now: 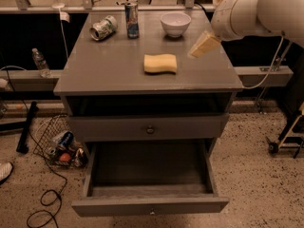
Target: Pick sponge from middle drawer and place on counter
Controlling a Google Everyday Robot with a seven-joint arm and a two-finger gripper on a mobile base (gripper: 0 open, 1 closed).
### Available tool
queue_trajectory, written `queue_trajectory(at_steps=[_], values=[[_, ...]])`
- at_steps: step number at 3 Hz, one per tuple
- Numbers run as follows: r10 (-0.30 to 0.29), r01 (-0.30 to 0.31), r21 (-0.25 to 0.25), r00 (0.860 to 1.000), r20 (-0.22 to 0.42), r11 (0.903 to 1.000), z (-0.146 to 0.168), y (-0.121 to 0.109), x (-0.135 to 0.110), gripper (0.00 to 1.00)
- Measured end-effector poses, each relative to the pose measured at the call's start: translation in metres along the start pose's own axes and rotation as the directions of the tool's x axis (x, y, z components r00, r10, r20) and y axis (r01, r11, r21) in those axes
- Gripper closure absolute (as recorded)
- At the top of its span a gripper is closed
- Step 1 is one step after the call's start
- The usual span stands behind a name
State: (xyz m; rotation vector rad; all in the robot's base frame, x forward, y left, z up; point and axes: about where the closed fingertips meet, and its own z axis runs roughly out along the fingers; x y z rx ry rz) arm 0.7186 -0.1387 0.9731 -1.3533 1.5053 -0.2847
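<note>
The pale yellow sponge [160,63] lies flat on the grey counter [109,70], right of its middle. The middle drawer [148,179] is pulled open at the bottom of the cabinet and holds nothing I can see. My gripper [205,44] hangs above the counter's right part, up and to the right of the sponge, apart from it and holding nothing.
A white bowl [175,23], an upright can [132,20] and a can lying on its side [103,28] stand at the back of the counter. The drawer above [148,126] with a round knob is closed. A wire basket of clutter [59,144] and cables lie on the floor at left.
</note>
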Motion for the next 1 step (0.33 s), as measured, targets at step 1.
queue_trajectory(at_steps=[1], values=[[0.004,-0.004,-0.003,1.000,0.002,1.0000,0.0009,0.0010,-0.0009,0.00]])
